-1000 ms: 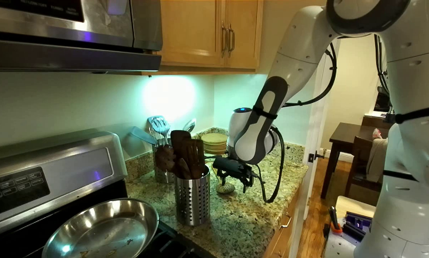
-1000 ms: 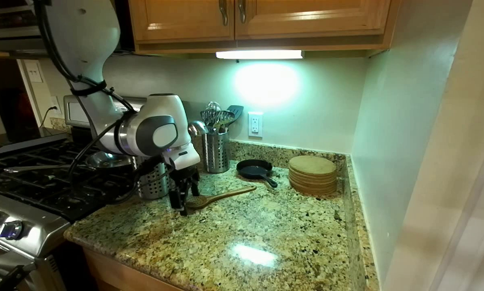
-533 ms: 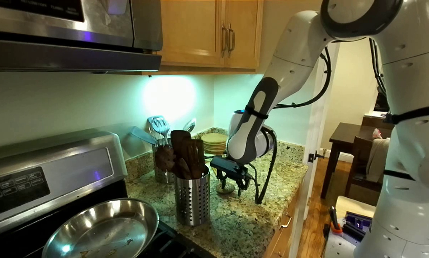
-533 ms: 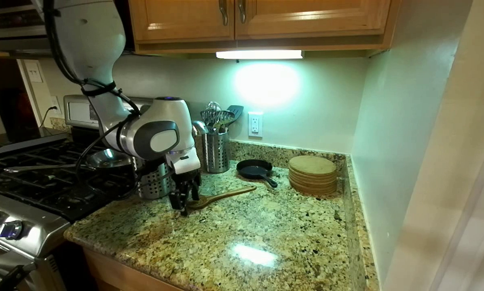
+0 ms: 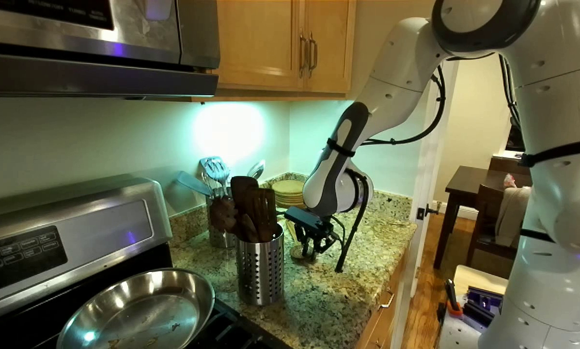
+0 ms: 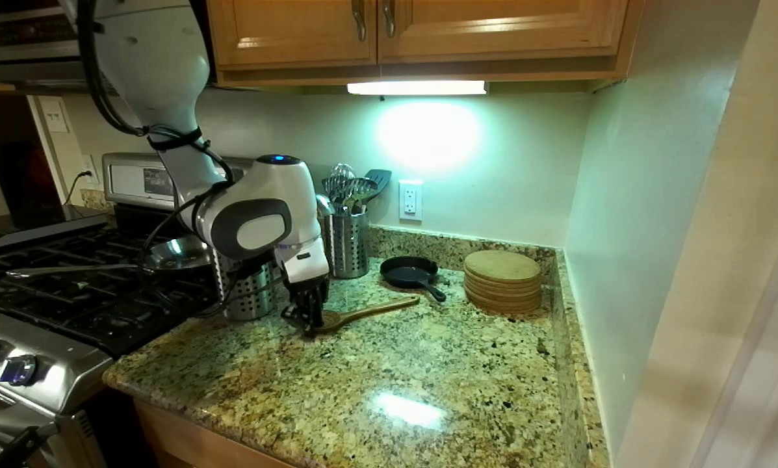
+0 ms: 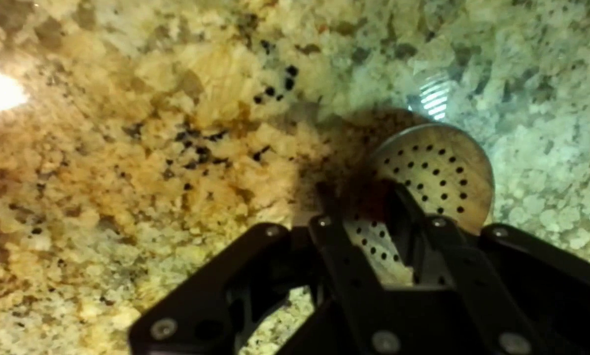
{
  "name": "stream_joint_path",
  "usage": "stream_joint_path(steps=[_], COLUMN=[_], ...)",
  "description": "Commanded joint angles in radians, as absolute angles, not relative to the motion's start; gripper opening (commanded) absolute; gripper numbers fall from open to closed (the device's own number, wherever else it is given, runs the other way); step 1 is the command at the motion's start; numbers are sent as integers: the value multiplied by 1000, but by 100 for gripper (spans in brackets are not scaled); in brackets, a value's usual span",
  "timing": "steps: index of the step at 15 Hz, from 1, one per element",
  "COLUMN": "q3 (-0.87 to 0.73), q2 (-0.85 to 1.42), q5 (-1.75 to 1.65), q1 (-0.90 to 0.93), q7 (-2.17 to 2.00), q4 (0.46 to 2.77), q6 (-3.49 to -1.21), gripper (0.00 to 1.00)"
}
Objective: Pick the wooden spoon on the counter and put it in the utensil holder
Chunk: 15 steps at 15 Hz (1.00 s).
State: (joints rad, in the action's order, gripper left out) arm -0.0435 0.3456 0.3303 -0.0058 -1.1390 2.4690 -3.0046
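The wooden spoon (image 6: 372, 311) lies flat on the speckled granite counter (image 6: 466, 364), its handle pointing toward the boards. In the wrist view its bowl (image 7: 442, 167) shows many small holes. My gripper (image 6: 307, 324) is down low at the bowl end. Its fingers are drawn close but a gap shows between them; part of the bowl is seen through that gap and part beyond the right-hand finger (image 7: 410, 207). Whether they press on the bowl is hard to see. The utensil holder (image 5: 259, 271), a perforated steel cylinder full of dark wooden utensils, stands right beside the gripper.
Behind is another steel holder (image 6: 348, 244) with metal utensils. A small black skillet (image 6: 408, 272) and a stack of round boards (image 6: 502, 283) sit at the back. The stove carries a steel frying pan (image 5: 139, 310). Wooden cabinets (image 6: 427, 32) hang above.
The fingers have come much closer together and the wrist has tilted, the gripper shifting slightly toward the spoon's handle. The spoon has slid a little the same way.
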Motion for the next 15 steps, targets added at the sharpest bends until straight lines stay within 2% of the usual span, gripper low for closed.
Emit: stream_joint_path(steps=[1, 6, 15], q3=[29, 39, 69], q2=[358, 320, 107], q5=[399, 384, 368], q1=[-81, -93, -118], q7=[-1073, -1047, -867], q4=[2476, 2516, 2652], q6=[-3047, -3086, -3061], gripper=[11, 10, 8])
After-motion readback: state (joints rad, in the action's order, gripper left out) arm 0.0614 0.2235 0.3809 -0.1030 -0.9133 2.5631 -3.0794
